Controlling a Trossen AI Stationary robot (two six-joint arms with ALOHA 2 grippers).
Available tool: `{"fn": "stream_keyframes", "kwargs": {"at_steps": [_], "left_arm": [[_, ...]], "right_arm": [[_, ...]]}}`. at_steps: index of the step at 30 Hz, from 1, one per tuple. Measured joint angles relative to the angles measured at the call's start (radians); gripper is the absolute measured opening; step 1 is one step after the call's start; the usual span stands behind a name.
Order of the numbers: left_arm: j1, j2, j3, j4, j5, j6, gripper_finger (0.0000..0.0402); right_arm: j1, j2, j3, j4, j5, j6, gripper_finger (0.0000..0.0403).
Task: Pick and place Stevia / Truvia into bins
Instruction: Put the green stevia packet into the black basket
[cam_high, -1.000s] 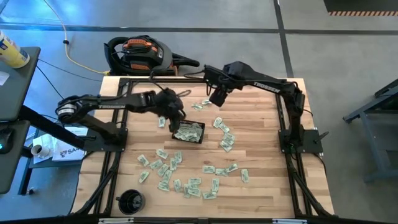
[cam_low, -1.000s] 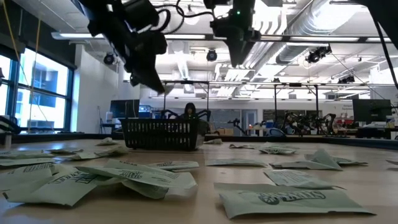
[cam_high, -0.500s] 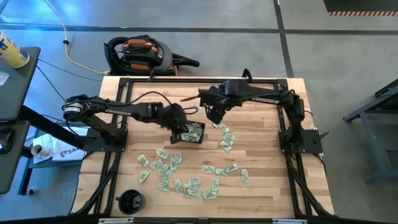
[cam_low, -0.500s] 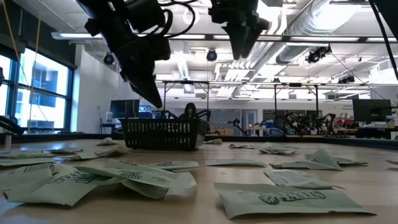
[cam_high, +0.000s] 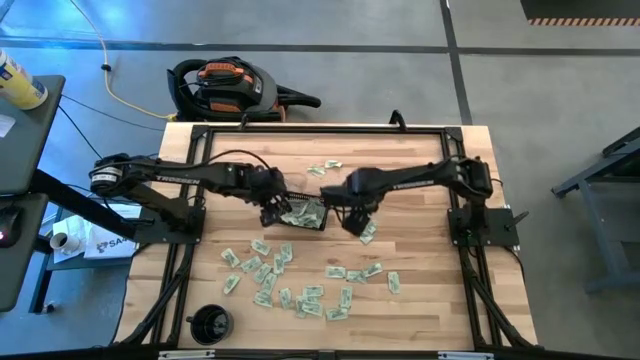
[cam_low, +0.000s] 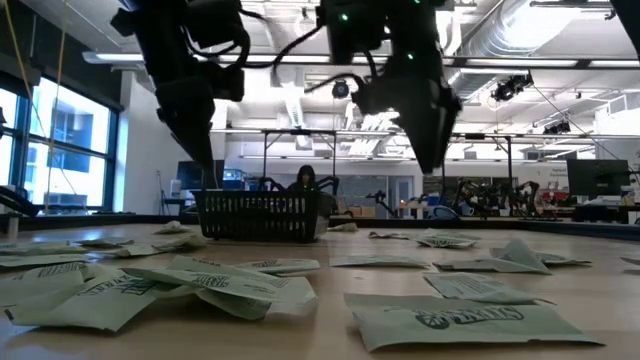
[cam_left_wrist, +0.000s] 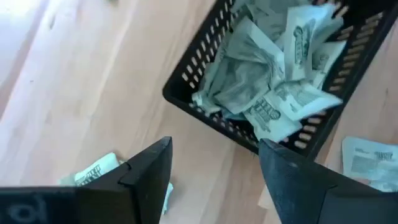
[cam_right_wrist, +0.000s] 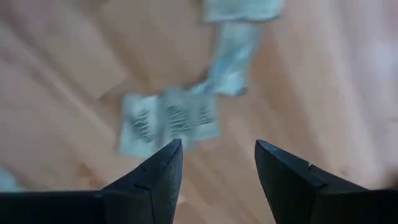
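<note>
left gripper (cam_left_wrist: 211, 174) fingers released at tray (cam_high: 318, 226) left edge | right gripper (cam_right_wrist: 214, 171) fingers parted, empty, directly above sachets (cam_right_wrist: 171, 119) right of tray, nearer arm

Bin (cam_high: 305, 213) on the table (cam_high: 420, 270) between the two claws, left claw (cam_high: 270, 212) just beside one wall, right claw (cam_high: 352, 222) at the opposite side, sachets (cam_left_wrist: 273, 68) heaped inside the bin, sachets (cam_right_wrist: 169, 119) on the table beneath the right claw
</note>
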Motion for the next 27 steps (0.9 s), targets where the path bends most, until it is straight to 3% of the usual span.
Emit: {"fn": "stream_keyframes", "kwargs": {"at_steps": [5,13,16,20,27], "left_arm": [[0.026,0.003,0.0,0.018,-0.028,-0.006,0.0247],[0.215,0.008,0.0,0.09,0.116,-0.025,0.0233],[0.283,0.008,0.0,0.078,0.147,-0.002,0.0232],[0.338,0.008,0.0,0.058,0.161,0.004,0.0232],[0.36,0.008,0.0,0.029,0.185,0.008,0.0232]], "right_arm": [[0.018,-0.097,-0.2,0.194,-0.106,0.006,0.0193],[-0.047,-0.374,-0.522,0.42,-0.218,0.131,0.0193],[0.013,-0.439,-0.563,0.453,-0.284,0.117,0.0193],[0.142,-0.455,-0.598,0.417,-0.298,0.113,0.0193],[0.371,-0.454,-0.641,0.501,-0.303,0.551,0.0193]]}}
